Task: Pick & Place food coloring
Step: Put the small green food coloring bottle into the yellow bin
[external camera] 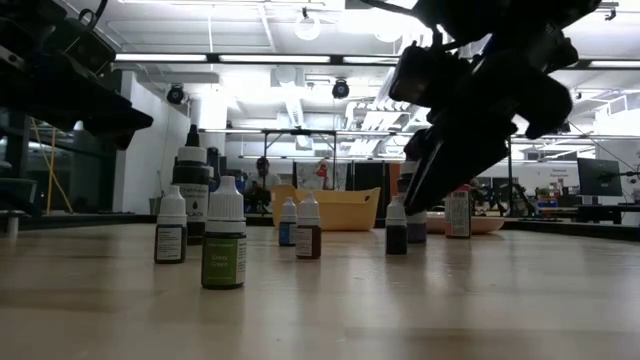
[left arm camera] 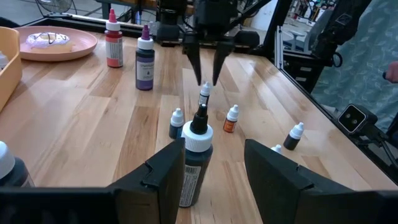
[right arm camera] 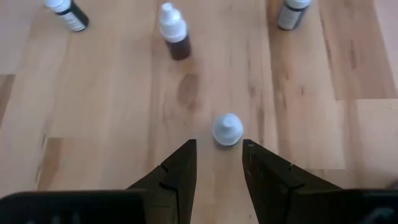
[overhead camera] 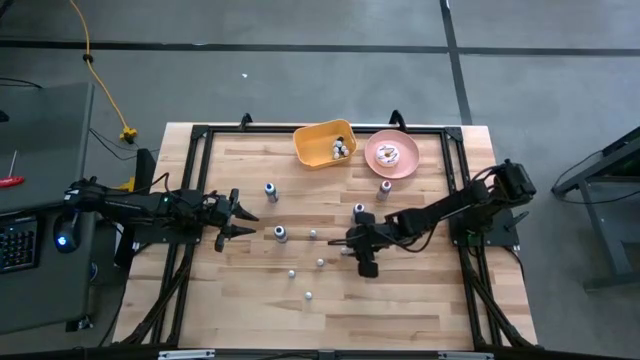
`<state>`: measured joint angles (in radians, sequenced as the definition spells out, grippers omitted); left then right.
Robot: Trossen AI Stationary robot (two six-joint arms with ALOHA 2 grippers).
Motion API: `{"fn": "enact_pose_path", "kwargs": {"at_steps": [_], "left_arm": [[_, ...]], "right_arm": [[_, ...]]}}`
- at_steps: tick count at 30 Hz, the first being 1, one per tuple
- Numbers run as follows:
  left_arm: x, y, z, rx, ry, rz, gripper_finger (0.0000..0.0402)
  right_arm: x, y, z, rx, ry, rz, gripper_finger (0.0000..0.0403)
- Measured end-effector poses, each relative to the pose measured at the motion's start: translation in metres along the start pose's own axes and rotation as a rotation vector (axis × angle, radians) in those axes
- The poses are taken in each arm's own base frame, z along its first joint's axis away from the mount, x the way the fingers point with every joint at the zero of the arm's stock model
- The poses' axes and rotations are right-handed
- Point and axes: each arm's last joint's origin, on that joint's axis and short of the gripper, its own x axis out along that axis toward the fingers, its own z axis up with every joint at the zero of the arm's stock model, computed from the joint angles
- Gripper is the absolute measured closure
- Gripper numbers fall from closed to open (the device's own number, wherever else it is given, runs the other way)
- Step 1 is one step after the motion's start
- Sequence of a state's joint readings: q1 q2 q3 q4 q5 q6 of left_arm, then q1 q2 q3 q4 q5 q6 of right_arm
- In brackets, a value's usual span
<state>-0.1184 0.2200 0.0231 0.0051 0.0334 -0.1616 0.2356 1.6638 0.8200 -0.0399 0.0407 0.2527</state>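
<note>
Several small food coloring bottles stand upright on the wooden table point(overhead camera: 400, 300), on their bases. My right gripper point(overhead camera: 345, 240) hangs open near the table's middle and points slantwise down. Its fingertips stand on either side of a tiny white-capped bottle point(right arm camera: 227, 129), just short of it and not touching. The left wrist view shows that same bottle point(left arm camera: 204, 93) under the right gripper point(left arm camera: 208, 79). At the table's left, my left gripper point(left arm camera: 214, 168) waits open. A taller bottle with a white collar and black tip point(left arm camera: 196, 158) stands just ahead of its fingers.
At the far edge are a yellow bin point(overhead camera: 325, 143) holding a few bottles and a pink plate point(overhead camera: 391, 153) with a doughnut. Two taller bottles point(overhead camera: 386, 187) point(overhead camera: 358, 210) stand near the plate. Loose small bottles point(overhead camera: 320, 262) point(overhead camera: 308, 296) dot the table's middle and near side.
</note>
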Motion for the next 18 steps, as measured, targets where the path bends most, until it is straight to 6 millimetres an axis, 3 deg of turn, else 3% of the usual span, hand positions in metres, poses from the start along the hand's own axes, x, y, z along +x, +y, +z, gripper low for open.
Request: {"fn": "enact_pose_path", "kwargs": {"at_steps": [18], "left_arm": [[0.0, 0.0, 0.0001, 0.0, 0.0, 0.0, 0.0238]], "right_arm": [[-0.0003, -0.0003, 0.0026, 0.018, -0.02, -0.024, 0.0284]]}}
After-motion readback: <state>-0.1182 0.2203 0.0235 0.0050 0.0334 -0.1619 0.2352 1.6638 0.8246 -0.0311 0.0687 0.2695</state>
